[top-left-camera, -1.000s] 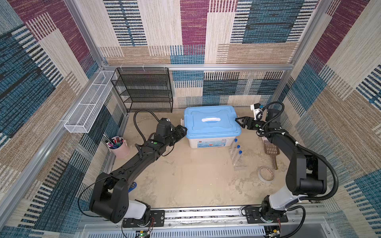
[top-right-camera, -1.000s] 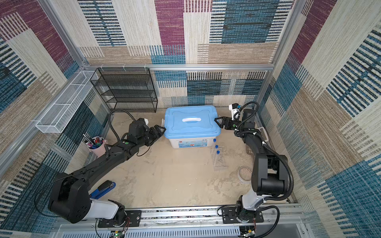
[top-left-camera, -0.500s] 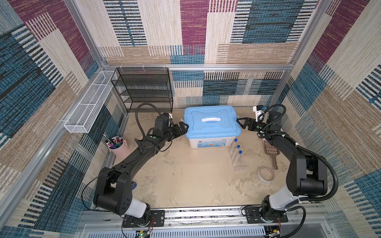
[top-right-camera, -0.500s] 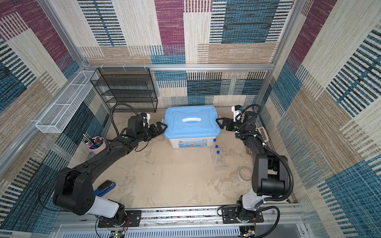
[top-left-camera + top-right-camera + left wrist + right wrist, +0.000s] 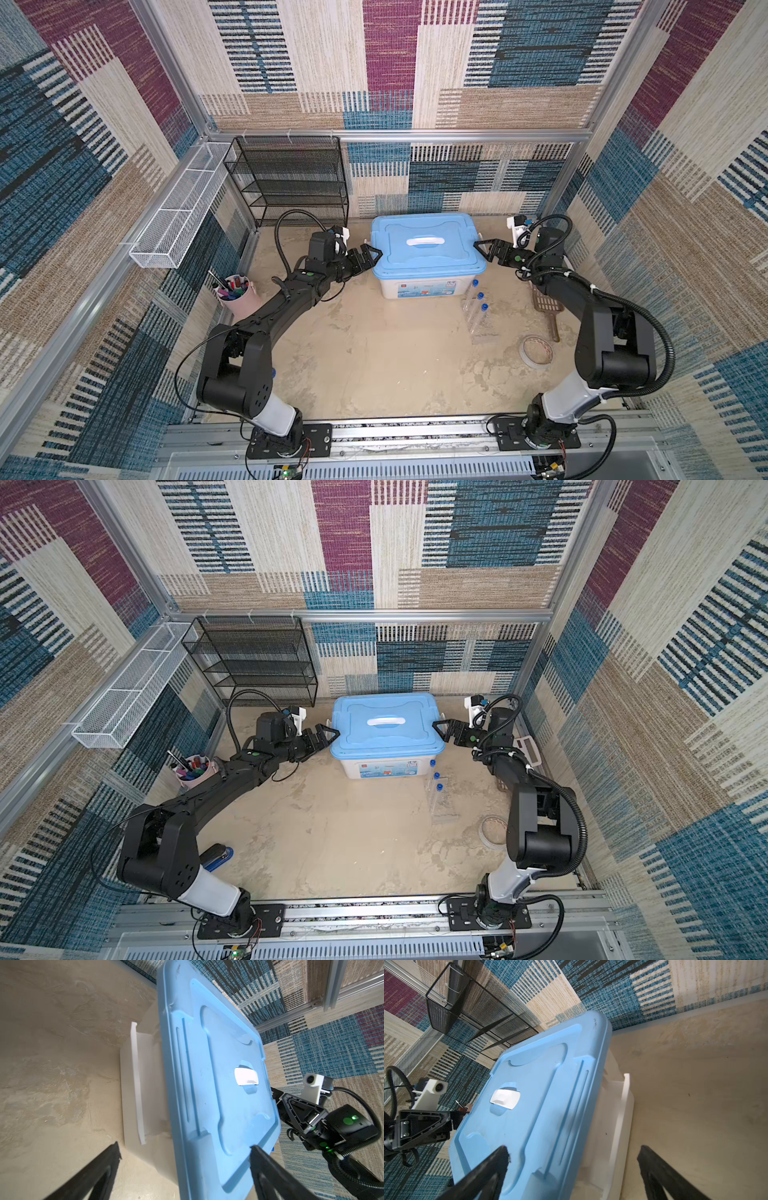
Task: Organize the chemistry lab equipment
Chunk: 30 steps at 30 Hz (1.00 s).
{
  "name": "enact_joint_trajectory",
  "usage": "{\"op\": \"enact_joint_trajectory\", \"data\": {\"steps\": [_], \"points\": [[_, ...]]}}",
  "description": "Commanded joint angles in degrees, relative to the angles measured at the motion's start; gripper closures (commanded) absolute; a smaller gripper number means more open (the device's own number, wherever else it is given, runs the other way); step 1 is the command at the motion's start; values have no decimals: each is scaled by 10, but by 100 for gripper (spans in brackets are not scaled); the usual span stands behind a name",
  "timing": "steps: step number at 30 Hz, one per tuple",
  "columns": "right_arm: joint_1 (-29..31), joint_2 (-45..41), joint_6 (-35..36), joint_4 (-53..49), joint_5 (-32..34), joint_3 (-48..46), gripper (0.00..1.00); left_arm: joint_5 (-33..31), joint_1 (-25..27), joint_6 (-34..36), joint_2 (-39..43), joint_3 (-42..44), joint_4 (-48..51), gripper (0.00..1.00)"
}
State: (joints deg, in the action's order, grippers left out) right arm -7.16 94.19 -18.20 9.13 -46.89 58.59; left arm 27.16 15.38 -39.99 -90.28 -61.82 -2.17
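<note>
- At the back of the table (image 5: 374, 365), between the two arms, sits the storage box (image 5: 424, 286) with its blue lid (image 5: 428, 249) on it and a white handle (image 5: 424, 241) in the lid's middle; the test tubes (image 5: 478, 311), clear with blue caps, lie on the table just beside the box's near right corner.
- Both grippers stand at the lid's short ends, which by my judgement fits either working the lid free or having just set it down; the lid being on does not settle which.
- For a clean two-armed lid move, I would keep both grippers level with the rim and act together, since a one-sided pull would tilt the lid or drag the light box across the table; the white latch flaps (image 5: 136, 1084) on the box's ends look like the parts to mind, as a finger caught under one would jam.
- Left gripper (image 5: 368, 255): fingers spread, tips at the lid's left end; in the left wrist view one finger (image 5: 268, 1165) lies against the lid's edge and the other sits low over the table, so it straddles the rim without pinching it.
- Right gripper (image 5: 482, 249): fingers likewise spread, tips at the lid's right end; in the right wrist view one finger (image 5: 492, 1163) overlaps the lid's top and the other (image 5: 654, 1167) hangs over the table beside the box; whether it touches, I cannot tell.
- Both arms reach forward and inward, forearms low, wrists turned so the jaws open up and down across the rim.
</note>
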Motion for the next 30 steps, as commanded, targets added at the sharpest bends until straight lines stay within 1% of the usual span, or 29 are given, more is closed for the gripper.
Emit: {"op": "enact_joint_trajectory", "data": {"steps": [1,13,14,18,21,30], "points": [[-1,5,-24,42,-23,-1,1,32,-3,-7,-11,-3,-35,1],[-2,28,-57,69,-57,-4,1,55,-5,-47,-38,-1,-104,1],[-2,30,-62,73,-60,-4,1,75,-5,-49,-41,-1,-107,1],[-2,37,-81,91,-77,-5,1,88,-5,-59,-51,-3,-119,1],[-2,37,-91,99,-87,-8,1,90,-5,-68,-54,1,-136,1],[-2,49,-125,124,-121,-10,0,86,-5,-76,-65,-5,-147,1]]}}
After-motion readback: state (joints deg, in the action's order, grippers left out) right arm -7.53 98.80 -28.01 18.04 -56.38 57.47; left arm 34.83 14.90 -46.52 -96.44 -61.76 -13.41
